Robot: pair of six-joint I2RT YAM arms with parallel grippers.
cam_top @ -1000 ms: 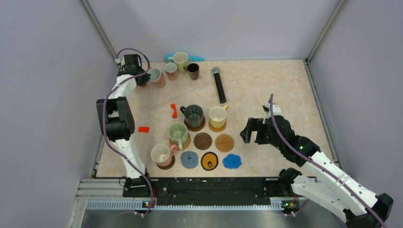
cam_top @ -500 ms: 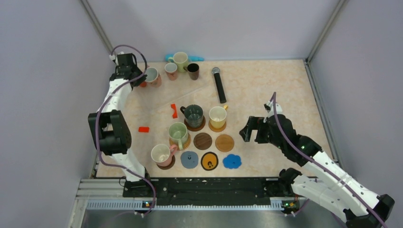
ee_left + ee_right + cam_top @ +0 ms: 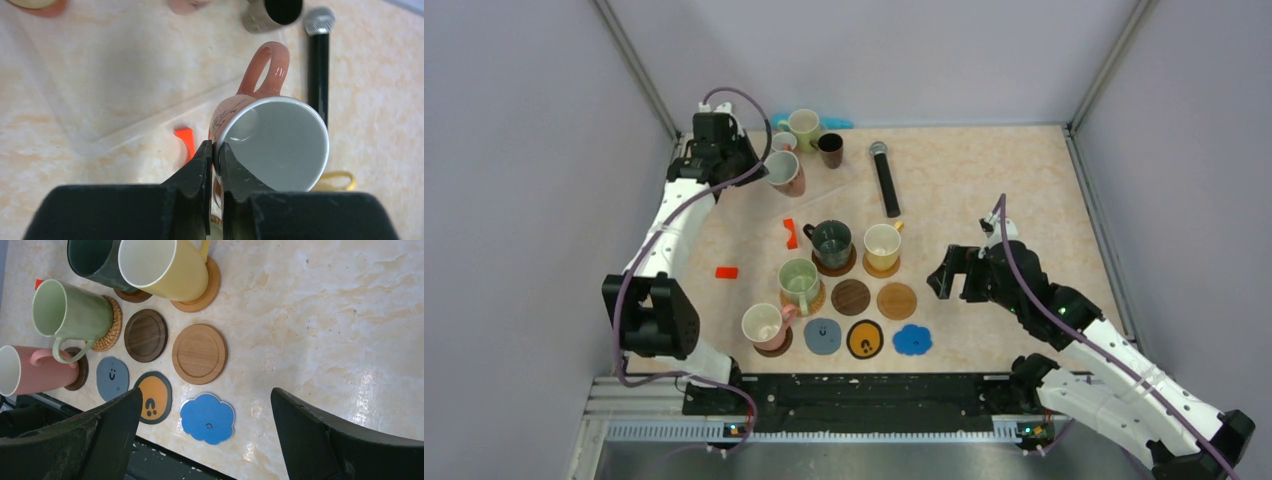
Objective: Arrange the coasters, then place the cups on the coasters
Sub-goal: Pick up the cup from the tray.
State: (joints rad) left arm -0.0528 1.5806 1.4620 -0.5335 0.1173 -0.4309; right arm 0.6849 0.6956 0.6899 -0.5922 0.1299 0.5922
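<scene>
Top view: the left hand (image 3: 762,168) pinches the rim of a pink cup (image 3: 788,174), which hangs just right of its fingers. The right hand (image 3: 952,275) gapes wide and empty, with the coasters (image 3: 896,300) to its left.

Left wrist: both fingers clamp the cup's rim, and the handle points away.

Right wrist: a blue coaster (image 3: 207,418) shows between the spread fingers, with a tan coaster (image 3: 199,353) beyond it.

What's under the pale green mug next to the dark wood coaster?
A woven tan coaster; only its edge shows past the pale green mug. Its centre is covered, so whether anything else lies there can't be seen.
</scene>
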